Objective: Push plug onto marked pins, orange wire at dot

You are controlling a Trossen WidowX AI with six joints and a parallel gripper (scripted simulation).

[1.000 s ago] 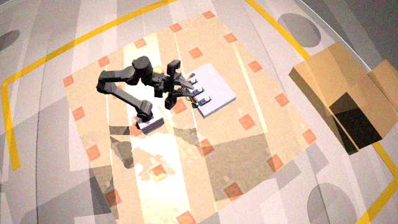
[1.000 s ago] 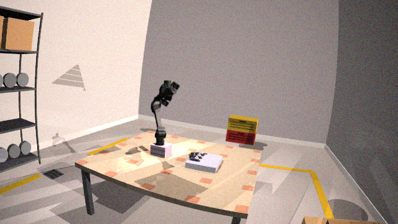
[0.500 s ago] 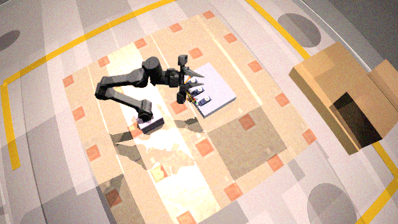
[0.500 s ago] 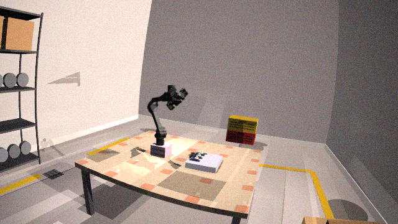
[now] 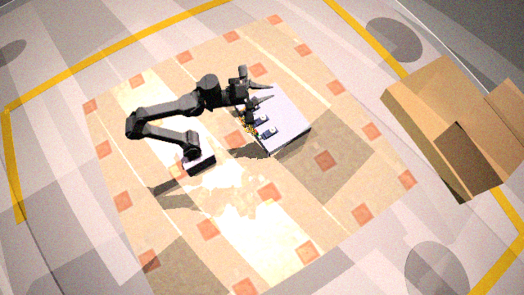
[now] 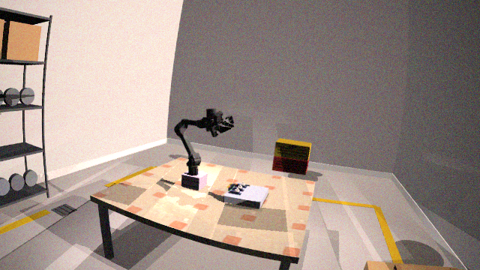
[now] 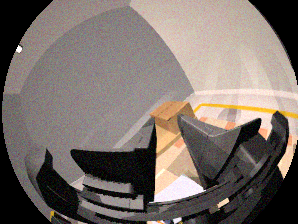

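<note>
The pale holder lies on the table. Small dark servos with white round horns sit along one edge; two show plainly, one servo near the corner and another servo beside it, and a third is partly behind the gripper. Thin coloured wires bunch at that edge. The plug, the pins and the coloured band are too small to tell apart. My gripper is partly open with nothing between its fingers. It is high above the holder, fingers pointing outward rather than down.
The arm's base block stands on the patterned table. A cardboard box is on the floor beyond the table. A yellow and red crate stack stands near the wall, and a shelf rack is at the left.
</note>
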